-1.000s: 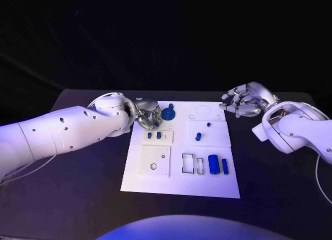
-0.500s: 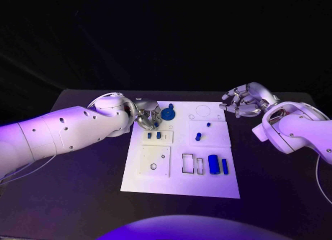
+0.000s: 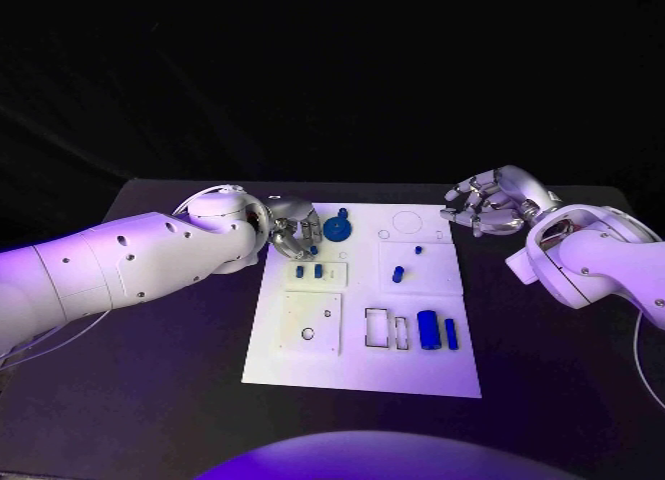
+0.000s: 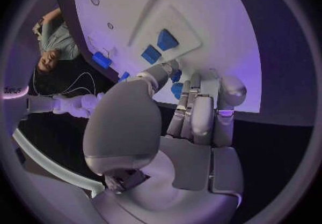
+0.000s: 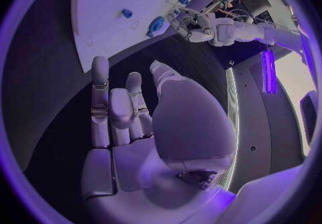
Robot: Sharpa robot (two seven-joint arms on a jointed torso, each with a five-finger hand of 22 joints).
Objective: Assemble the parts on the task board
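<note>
Head view, tabletop [image 3: 159,400]: black, with the white task board [image 3: 364,375] lying at its middle.
Task board: small blue parts [image 3: 429,329] lie scattered on it, some in recesses.
Left hand [image 3: 293,228]: at the board's far left corner, fingers curled beside a round blue part [image 3: 338,229]; whether it grips it, I cannot tell.
Right hand [image 3: 486,203]: raised off the board's far right corner, fingers loosely curled and apart, holding nothing.

The left hand [image 3: 292,228] covers the task board's [image 3: 364,370] far left corner, and its fingers [image 4: 198,107] hide part of a blue part [image 4: 177,90]. Whether they grip it cannot be told. The small parts' [image 3: 397,272] shapes are too tiny to read.
</note>
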